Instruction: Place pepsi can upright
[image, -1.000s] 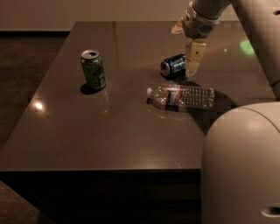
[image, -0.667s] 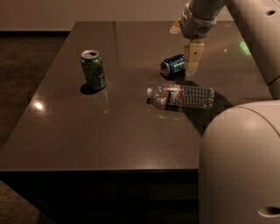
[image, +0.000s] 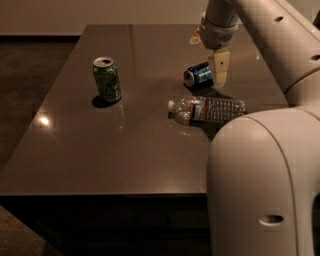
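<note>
Floor (image: 25, 95), dark and dull, showed at the far left, well away from the gripper (image: 219, 75). A brown, glossy table (image: 125, 165) took up most of the camera view, with a small bright glint near its left edge, far to the gripper's left and nearer the camera. Well apart from the gripper on its left stood a green can (image: 107, 80), upright on the table, its silver top showing and a dark shadow at its foot.

Just to the left of the gripper lay the pepsi can (image: 198, 74), dark blue, on its side on the table. Its round silver end faced left and toward the camera, and its other end pointed at the gripper. The two sat very close, though whether they touched could not be told.

Nearer the camera than the gripper lay a clear plastic bottle (image: 207, 109), also on its side. Its cap end reached to the gripper's left, its base end a little to the right, and a dark label wrapped its middle. A strip of bare table kept it apart from the pepsi can.

The gripper hung pointing down over the far right part of the table, pale yellowish, its tip low beside the pepsi can's right end. It was released, wide open.

From it the off-white arm (image: 270, 35) rose up and to the right. Right of the gripper and closest to the camera, the rounded robot body (image: 260, 185) filled the lower right corner, covering the table's near right corner
</note>
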